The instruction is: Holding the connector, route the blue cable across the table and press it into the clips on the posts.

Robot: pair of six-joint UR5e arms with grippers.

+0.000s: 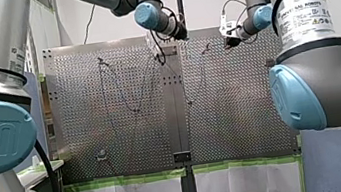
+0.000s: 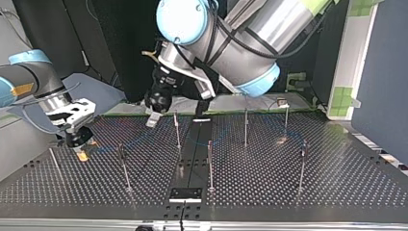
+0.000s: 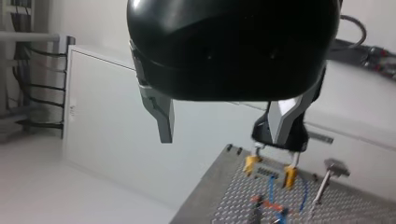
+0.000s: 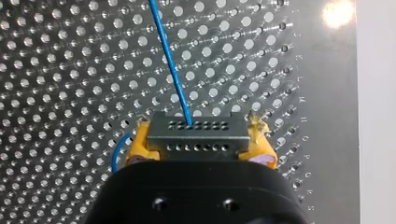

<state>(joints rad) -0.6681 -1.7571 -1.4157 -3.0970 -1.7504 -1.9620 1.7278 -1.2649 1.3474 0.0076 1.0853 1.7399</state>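
Clamping the connector [image 4: 196, 139] from both ends, my right end effector [image 4: 200, 134] presses its yellow pads [image 4: 139, 142] against the part's sides. The dark block, with its two rows of small holes, sits squarely between them. The blue cable [image 4: 170, 65] leaves the connector's upper row of holes and runs straight ahead of it over the perforated tabletop [image 4: 60, 70]. A short blue loop also shows just beside the connector, next to one pad.

In the top view the connector hangs low and close over the tabletop, though I cannot tell whether it touches the plate. The cable trails away from the connector as a thin, faint blue line. It passes among the slim upright posts [image 2: 177, 130] towards the side of the tabletop farthest from the connector. The line is too fine to tell whether it is seated on any post.

My left end effector [image 3: 224, 128] hovers well apart from the connector and higher above the tabletop than it. Its metal fingers [image 3: 163, 116] are spread wide with nothing between them. In the left wrist view the connector appears beyond those parted fingers, lower down and gripped between the two yellow pads. Strands of blue cable hang below the connector, and a post with a grey head stands near the connector, off to one side.
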